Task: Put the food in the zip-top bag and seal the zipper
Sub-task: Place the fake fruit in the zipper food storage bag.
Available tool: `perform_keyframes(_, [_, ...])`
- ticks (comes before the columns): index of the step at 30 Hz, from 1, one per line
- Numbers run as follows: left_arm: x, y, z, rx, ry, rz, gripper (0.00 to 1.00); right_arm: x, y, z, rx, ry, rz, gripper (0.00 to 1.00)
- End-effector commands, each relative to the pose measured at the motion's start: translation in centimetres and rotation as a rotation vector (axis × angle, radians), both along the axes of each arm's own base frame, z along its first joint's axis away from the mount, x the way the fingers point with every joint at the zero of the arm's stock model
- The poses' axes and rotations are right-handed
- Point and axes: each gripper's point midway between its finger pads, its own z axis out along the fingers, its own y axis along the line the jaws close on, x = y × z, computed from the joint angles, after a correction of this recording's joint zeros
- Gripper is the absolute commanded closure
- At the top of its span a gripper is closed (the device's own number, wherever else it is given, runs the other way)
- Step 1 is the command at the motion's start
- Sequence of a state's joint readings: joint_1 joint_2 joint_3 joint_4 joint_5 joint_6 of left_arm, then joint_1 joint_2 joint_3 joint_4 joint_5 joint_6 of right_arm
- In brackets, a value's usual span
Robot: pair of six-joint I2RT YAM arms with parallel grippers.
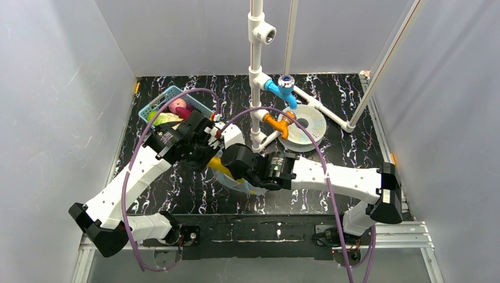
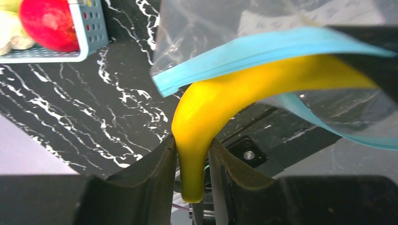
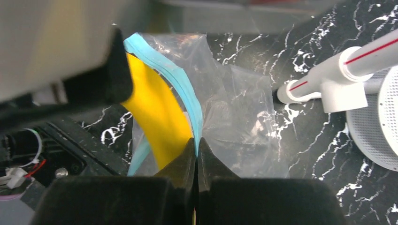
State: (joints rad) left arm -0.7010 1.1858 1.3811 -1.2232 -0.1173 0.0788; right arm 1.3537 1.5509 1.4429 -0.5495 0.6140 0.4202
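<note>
My left gripper [image 2: 193, 152] is opening around the stem end of a yellow banana [image 2: 244, 89], whose far end reaches into the open mouth of the clear zip-top bag [image 2: 202, 33]. The teal-blue zipper [image 2: 263, 47] arches over the banana. My right gripper [image 3: 196, 146] is shut on the zipper strip [image 3: 185, 89] and holds one lip of the bag [image 3: 239, 122] up, with the banana [image 3: 157, 112] just left of its fingers. In the top view the two grippers meet at mid-table, with the banana [image 1: 219, 168] and bag [image 1: 242, 186] between them.
A blue basket [image 1: 171, 109] with a red fruit [image 2: 49, 23] and other food stands at the back left. A white pipe frame [image 1: 256, 71] with blue and orange valves and a round white strainer [image 1: 303, 125] stand at the back centre-right.
</note>
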Motion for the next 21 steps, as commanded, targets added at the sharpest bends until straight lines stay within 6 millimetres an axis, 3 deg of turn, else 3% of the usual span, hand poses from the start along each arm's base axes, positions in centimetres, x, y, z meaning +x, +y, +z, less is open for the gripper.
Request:
perform_keyframes(1, [-0.6,-1.9,1.1,-0.112,0.004,-0.011,0.71,-0.6,1.2,1.1,0.096,0.027,0.023,0.99])
perform_keyframes(9, [-1.2,-4.5,3.1,-0.293,0.002,-0.018,0.69,-0.8,1.4,0.2,0.107,0.063,0.018,0.99])
perform_keyframes(16, [-1.3,-5.8,3.1,-0.397,-0.016,-0.005,0.69,-1.2,1.4,0.0,0.128,0.097,0.022,0.99])
perform_keyframes(21, [-0.8,-5.4,3.4,-0.400,-0.054,0.035,0.57,-1.3,1.3,-0.3,0.120,0.103,0.022,0.99])
